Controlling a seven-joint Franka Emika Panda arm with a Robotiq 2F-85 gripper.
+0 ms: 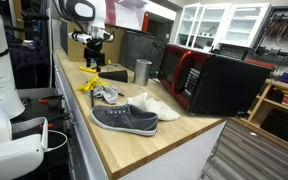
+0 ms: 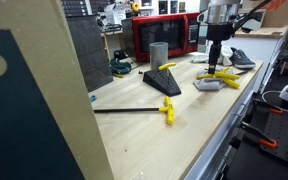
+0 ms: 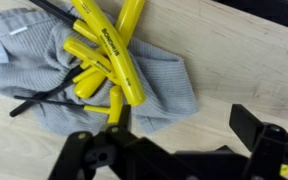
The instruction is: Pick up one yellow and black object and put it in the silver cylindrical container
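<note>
Several yellow-handled tools with black shafts (image 3: 104,50) lie in a heap on a grey cloth (image 3: 159,80); they show in both exterior views (image 1: 88,85) (image 2: 221,78). One more yellow and black tool (image 2: 167,111) lies alone on the table. The silver cylindrical container (image 1: 142,71) (image 2: 159,53) stands upright beside the microwave-like box. My gripper (image 3: 184,130) is open and empty, hovering just above the cloth and the heap (image 1: 92,60) (image 2: 215,66). Its left finger is next to a yellow handle.
A grey shoe (image 1: 124,118) (image 2: 241,58) and a white cloth (image 1: 156,104) lie on the wooden table. The black and red box (image 1: 209,80) (image 2: 164,35) stands at the back. A black wedge (image 2: 162,80) sits near the container.
</note>
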